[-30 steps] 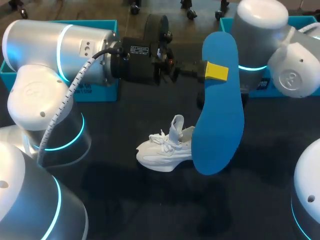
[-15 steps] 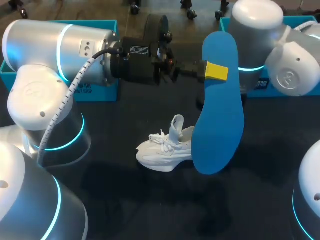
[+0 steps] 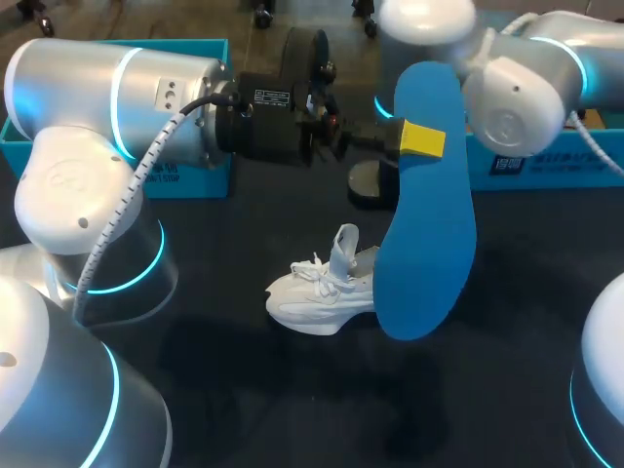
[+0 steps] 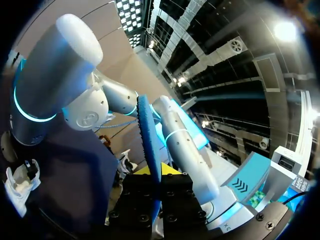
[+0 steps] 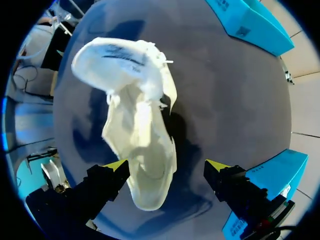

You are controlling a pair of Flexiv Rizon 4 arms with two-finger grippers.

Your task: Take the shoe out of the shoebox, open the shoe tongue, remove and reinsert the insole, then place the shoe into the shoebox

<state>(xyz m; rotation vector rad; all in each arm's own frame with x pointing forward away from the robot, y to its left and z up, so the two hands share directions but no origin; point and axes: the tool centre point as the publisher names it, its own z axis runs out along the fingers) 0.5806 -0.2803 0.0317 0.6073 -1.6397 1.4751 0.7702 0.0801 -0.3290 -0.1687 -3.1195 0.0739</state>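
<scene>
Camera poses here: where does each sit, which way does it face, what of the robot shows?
Head: above and behind the robot, looking down on the table; both arms show, left gripper holding the insole up by the shoe.
Left wrist: on the left arm, looking along its fingers towards the right arm; insole edge-on between them.
Right wrist: on the right arm, looking down on the shoe; right gripper open, tips either side of it.
Shared: all three see the shoe; head and left wrist see the insole.
</scene>
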